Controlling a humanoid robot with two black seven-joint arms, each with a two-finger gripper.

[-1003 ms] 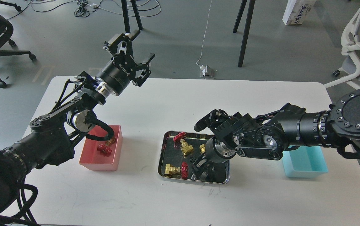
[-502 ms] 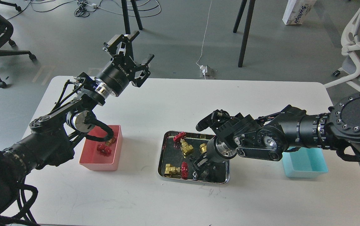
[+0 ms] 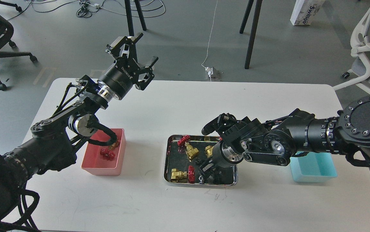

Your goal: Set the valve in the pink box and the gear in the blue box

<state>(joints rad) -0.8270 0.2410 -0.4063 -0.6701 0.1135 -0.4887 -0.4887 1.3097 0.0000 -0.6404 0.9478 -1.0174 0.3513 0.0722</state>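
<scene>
In the steel tray point(image 3: 168, 161) at our 6 o'clock, our right gripper point(image 3: 204, 170) dips among tiny black gears; whether its jaws hold one we cannot tell. A gear is probably light, hard and slippery, best pinched across its rim, with brass valves point(image 3: 179, 174) crowding it. The blue box point(image 3: 314, 167) waits at 3 o'clock, the pink box point(image 3: 102, 167) at 9 holds a valve. Farther off, our left gripper point(image 3: 136, 51) hangs spread and empty.
</scene>
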